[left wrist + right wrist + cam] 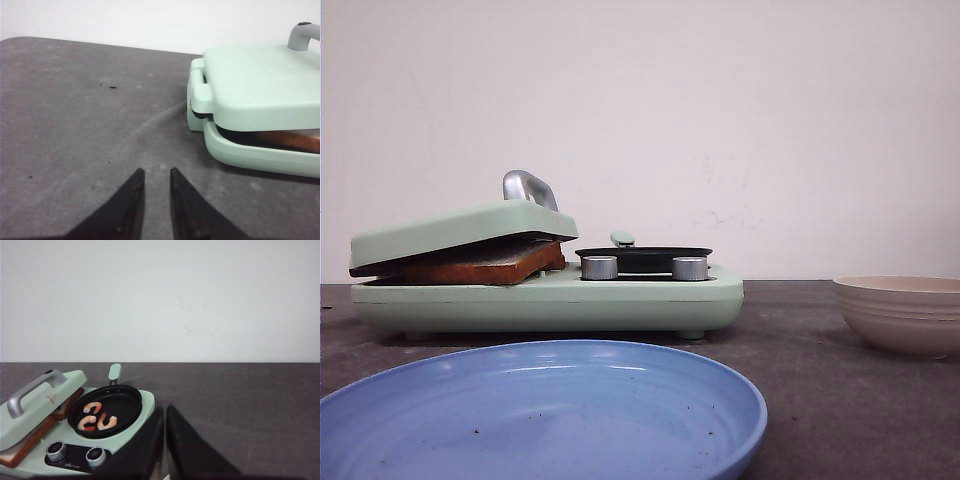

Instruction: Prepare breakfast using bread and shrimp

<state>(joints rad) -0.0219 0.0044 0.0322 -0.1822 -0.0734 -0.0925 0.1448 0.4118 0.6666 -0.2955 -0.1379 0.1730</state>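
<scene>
Bread (480, 268), toasted brown at the crust, lies under the tilted lid (460, 228) of a mint-green breakfast maker (620, 300); I cannot tell whether it is one slice or two. It also shows in the left wrist view (300, 140) and the right wrist view (22, 452). Three pink shrimp (97, 416) lie in the maker's black pan (127, 395). My left gripper (156, 171) is a little open and empty over bare table, beside the maker's lid end. My right gripper (164, 409) is shut and empty, beside the maker's pan end. Neither gripper shows in the front view.
An empty blue plate (540, 420) sits at the table's front. A beige ribbed bowl (900, 315) stands at the right. The lid has a grey handle (528, 187). Two metal knobs (599, 267) face the front. A white wall is behind.
</scene>
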